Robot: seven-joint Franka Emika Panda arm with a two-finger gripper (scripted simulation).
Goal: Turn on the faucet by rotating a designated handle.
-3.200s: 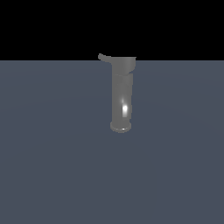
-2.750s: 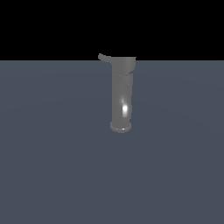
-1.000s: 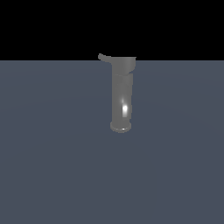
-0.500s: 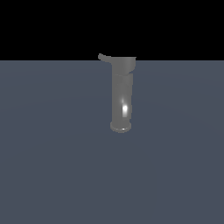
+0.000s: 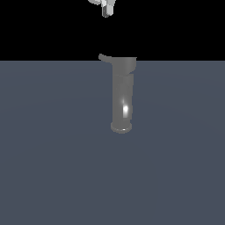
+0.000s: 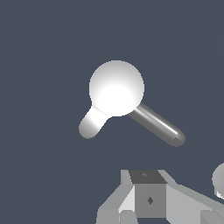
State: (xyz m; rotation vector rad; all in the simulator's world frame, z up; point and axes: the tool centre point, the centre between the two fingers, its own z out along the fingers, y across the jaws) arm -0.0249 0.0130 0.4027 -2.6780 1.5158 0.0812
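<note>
White gripper (image 5: 106, 9) hangs at twelve o'clock above the tall glossy grey metal faucet (image 5: 122, 94), likely lining up on its thin grey lever handle (image 5: 104, 57); jaw state unclear.

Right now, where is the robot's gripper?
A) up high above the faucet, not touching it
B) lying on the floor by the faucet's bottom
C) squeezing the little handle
A: the gripper hangs at the top of the exterior view, clear above the handle and faucet.

Flat dark slate-blue floor (image 5: 52, 167), black backdrop (image 5: 44, 30) above
</note>
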